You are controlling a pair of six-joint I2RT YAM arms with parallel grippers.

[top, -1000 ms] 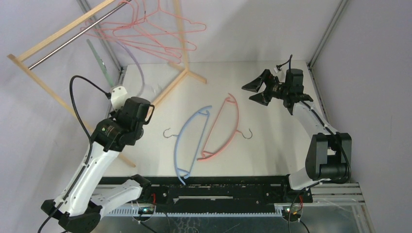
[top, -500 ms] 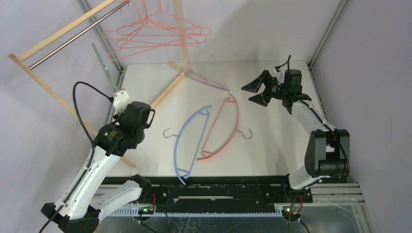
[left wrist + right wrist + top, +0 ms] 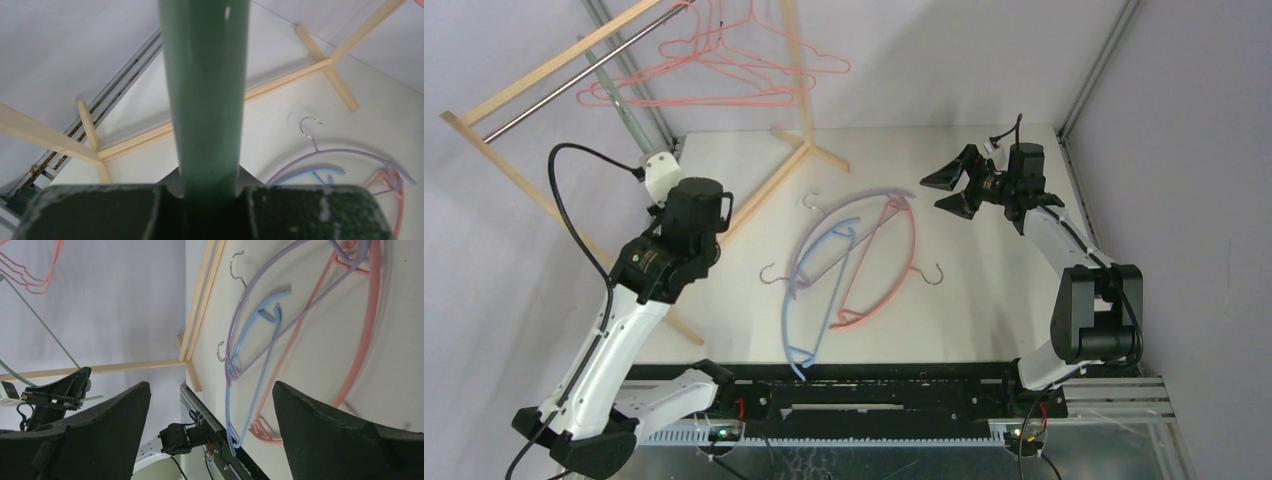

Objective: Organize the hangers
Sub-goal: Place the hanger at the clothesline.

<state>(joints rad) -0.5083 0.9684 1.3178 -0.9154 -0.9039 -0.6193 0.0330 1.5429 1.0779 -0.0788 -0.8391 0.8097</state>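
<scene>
Left gripper (image 3: 207, 200) clamped on green hanger (image 3: 207, 90) beside wooden rack (image 3: 544, 65). Right gripper (image 3: 210, 385) spread wide, empty. Lilac hanger (image 3: 340, 150) lies across blue hanger (image 3: 786, 310) and pink hanger (image 3: 915, 245) near rack foot.

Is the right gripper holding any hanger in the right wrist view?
No, the jaws of the right gripper stand wide open with nothing between them, and the pink hanger lies on the table beyond.
</scene>
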